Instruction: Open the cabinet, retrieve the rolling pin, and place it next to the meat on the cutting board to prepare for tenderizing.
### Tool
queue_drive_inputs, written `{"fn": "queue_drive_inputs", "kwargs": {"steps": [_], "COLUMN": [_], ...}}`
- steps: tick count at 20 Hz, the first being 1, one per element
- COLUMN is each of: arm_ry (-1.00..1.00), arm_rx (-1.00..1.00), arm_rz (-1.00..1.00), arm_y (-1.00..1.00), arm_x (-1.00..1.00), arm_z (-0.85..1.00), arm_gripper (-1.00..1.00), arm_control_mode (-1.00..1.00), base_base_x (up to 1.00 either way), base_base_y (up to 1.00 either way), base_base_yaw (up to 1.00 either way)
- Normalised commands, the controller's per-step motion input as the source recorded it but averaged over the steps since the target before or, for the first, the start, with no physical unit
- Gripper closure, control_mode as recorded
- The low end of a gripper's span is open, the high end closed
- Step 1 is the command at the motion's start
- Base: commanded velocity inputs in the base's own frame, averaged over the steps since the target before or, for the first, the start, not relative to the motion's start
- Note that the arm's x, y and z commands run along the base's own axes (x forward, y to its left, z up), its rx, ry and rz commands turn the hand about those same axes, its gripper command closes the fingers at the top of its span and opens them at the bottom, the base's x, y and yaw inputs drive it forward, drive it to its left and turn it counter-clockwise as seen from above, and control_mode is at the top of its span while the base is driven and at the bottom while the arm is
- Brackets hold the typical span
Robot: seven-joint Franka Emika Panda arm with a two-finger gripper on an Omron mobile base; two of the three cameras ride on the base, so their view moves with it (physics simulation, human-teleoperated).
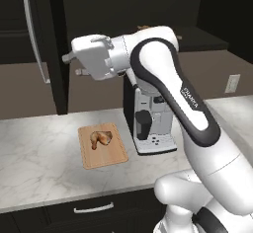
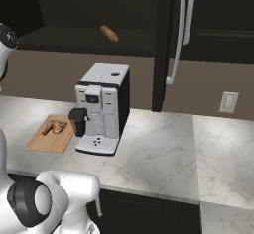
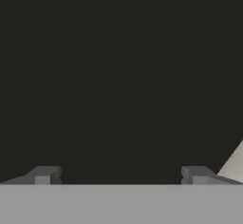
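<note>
The cabinet [image 2: 89, 39] stands open, with one door [image 1: 49, 44] swung out at the left and the other door [image 2: 163, 44] swung out at the right. On its shelf lies the rolling pin [image 2: 109, 33], a brown wooden cylinder; a bit of it peeks over the arm as the rolling pin [image 1: 143, 27]. The cutting board [image 1: 104, 150] [image 2: 47, 141] lies on the counter with the meat [image 1: 100, 138] [image 2: 54, 127] on it. My gripper [image 1: 71, 64] hangs high, left of the shelf opening, pointing at the left door. In the hand view the gripper [image 3: 121, 175] is open and empty, facing a dark panel.
A coffee machine [image 1: 153, 123] [image 2: 101, 109] stands just right of the board, under the shelf. Long silver handles [image 1: 34, 29] [image 2: 178, 29] stick out from the open doors. A wall outlet [image 2: 228, 101] is at the right, and a drawer handle [image 1: 94, 208] sits below the counter edge.
</note>
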Motion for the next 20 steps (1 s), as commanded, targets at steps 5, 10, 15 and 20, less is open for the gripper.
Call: {"fn": "queue_drive_inputs", "kwargs": {"steps": [5,10,15,20], "arm_ry": [-0.16,-0.16,-0.14,-0.10], "arm_rx": [-0.06,-0.10,-0.14,-0.14], "arm_rz": [-0.07,-0.08,-0.11,-0.14], "arm_y": [-0.63,-0.76,-0.74,-0.75], "arm_x": [0.01,0.05,0.10,0.12], "arm_z": [0.00,0.02,0.10,0.12], "arm_gripper": [-1.00,-1.00,-1.00,-1.00], "arm_control_mode": [-1.00,-1.00,-1.00,-1.00], "base_base_x": [0.00,0.00,0.00,0.00], "base_base_y": [0.00,0.00,0.00,0.00], "base_base_yaw": [0.00,0.00,0.00,0.00]}}
